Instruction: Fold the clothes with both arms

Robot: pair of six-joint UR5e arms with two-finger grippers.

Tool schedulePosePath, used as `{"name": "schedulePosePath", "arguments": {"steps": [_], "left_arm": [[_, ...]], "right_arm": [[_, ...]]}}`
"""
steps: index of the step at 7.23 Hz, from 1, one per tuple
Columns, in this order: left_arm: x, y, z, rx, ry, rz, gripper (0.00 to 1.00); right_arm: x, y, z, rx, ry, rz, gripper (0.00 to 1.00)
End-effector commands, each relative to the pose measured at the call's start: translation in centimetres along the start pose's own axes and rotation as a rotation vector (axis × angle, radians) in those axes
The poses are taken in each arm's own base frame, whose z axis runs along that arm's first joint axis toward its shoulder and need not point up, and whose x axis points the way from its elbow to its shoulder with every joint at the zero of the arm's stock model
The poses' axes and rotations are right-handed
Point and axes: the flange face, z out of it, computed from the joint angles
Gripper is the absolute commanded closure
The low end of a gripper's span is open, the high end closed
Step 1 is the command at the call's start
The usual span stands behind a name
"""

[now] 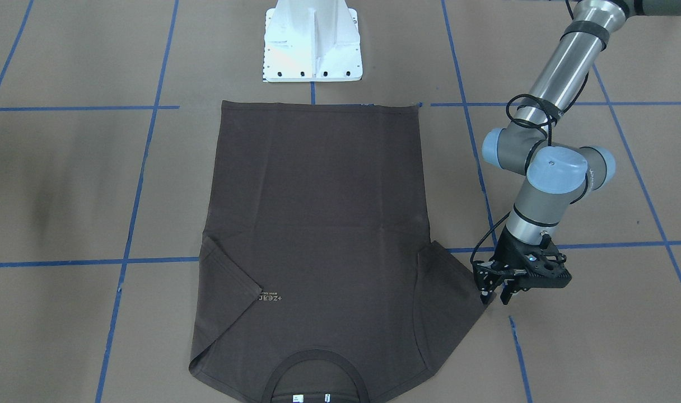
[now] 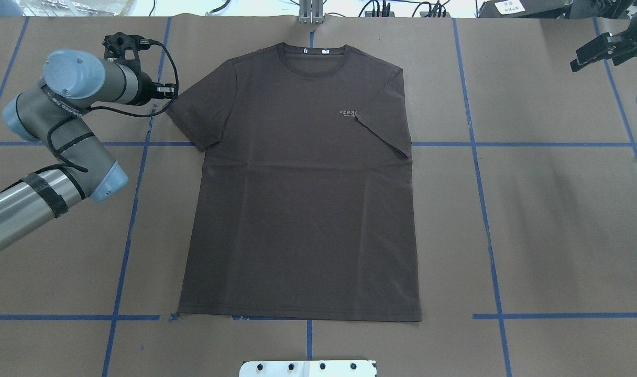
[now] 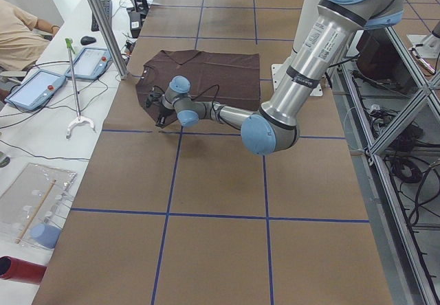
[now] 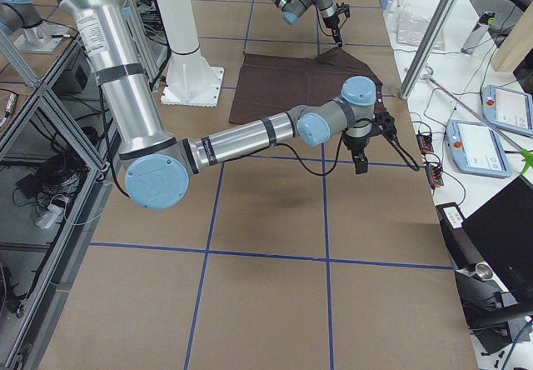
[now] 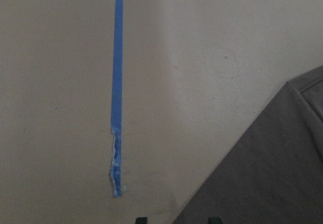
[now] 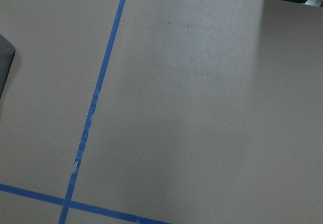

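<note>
T-shirt (image 1: 318, 224): collar (image 1: 318, 366) cut by btm edge in front view. Sleeve (image 2: 385, 128) on robot's right side lies folded over chest lettering (image 2: 348, 113), hiding its end; line under it too small to read. Neck tags (image 2: 313, 51) also unreadable. Right gripper (image 2: 606, 46) partly out of overhead frame, top right; jaw gap can't be judged. Left gripper (image 1: 497, 292): in wrist view only fingertips (image 5: 142, 220) poke in at btm edge. Pedestal base (image 2: 308, 368) cropped at btm of overhead.
</note>
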Motion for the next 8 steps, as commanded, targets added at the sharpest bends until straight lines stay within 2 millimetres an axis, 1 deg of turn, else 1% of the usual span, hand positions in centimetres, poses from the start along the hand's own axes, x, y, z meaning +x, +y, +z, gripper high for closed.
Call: {"name": "schedulePosePath", "arguments": {"steps": [1, 5, 6, 8], "left_arm": [[0.23, 0.85, 0.76, -0.007, -0.010, -0.002, 0.52], [0.46, 1.38, 0.96, -0.015, -0.008, 0.003, 0.54], [0.54, 1.31, 0.94, -0.014, -0.008, 0.003, 0.62], [0.71, 1.23, 0.86, -0.012, -0.006, -0.008, 1.00]], "right_arm": [[0.06, 0.00, -0.04, 0.000, 0.002, 0.000, 0.00], [0.13, 0.06, 0.00, 0.001, 0.003, 0.002, 0.00], [0.06, 0.07, 0.06, 0.000, 0.003, 0.001, 0.00], [0.13, 0.09, 0.13, -0.002, 0.004, 0.003, 0.00]]}}
